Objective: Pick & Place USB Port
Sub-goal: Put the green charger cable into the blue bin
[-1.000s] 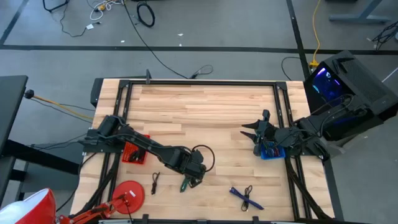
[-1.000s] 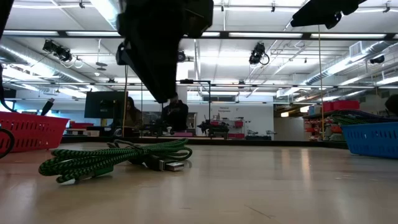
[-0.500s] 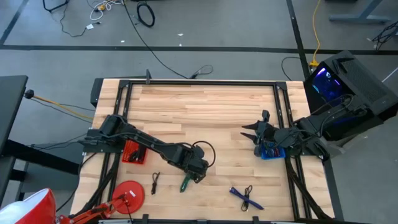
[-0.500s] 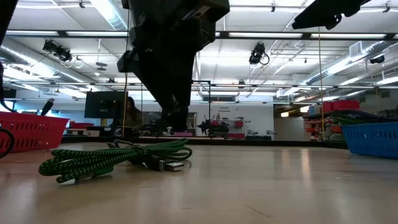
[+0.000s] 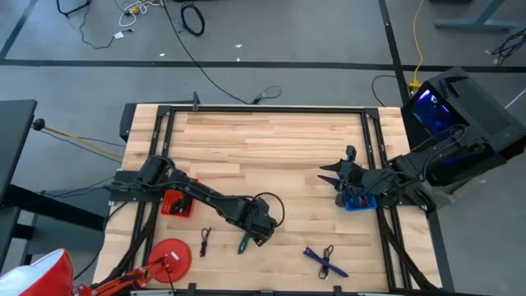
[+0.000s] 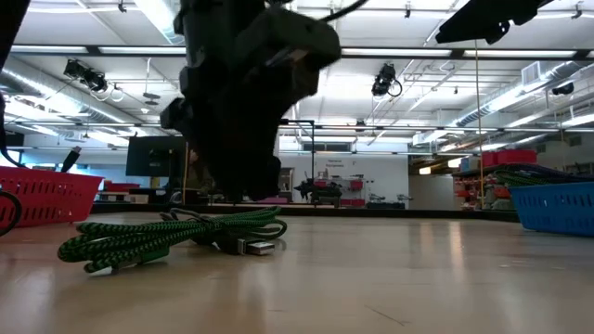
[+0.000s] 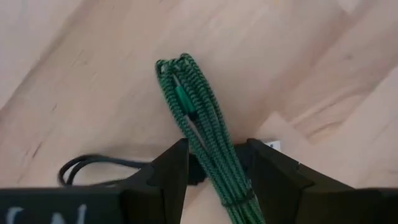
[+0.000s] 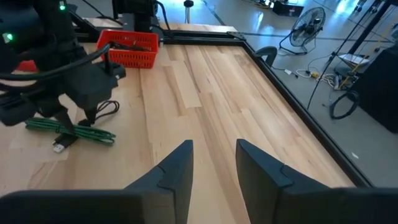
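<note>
A bundled green braided USB cable (image 5: 246,241) lies flat on the wooden table near its front edge; it also shows in the low view (image 6: 167,234), with the metal plug (image 6: 262,247) of a black cable under it at the right end. My left gripper (image 5: 258,227) is open and low over the cable. In the left wrist view its two fingers stand on either side of the bundle (image 7: 200,127); I cannot tell whether they touch it. My right gripper (image 5: 332,174) is open and empty, waiting at the table's right, beside a blue basket (image 5: 359,201).
A red basket (image 5: 177,202) stands at the left under my left arm. A small black cable (image 5: 204,241) and a red disc (image 5: 168,256) lie near the front left. A blue cable and a black cable (image 5: 325,260) lie crossed at the front right. A black frame (image 5: 263,110) runs round the table.
My left gripper has come down toward the green cable and turned somewhat on the way. The cable has stayed where it was.
</note>
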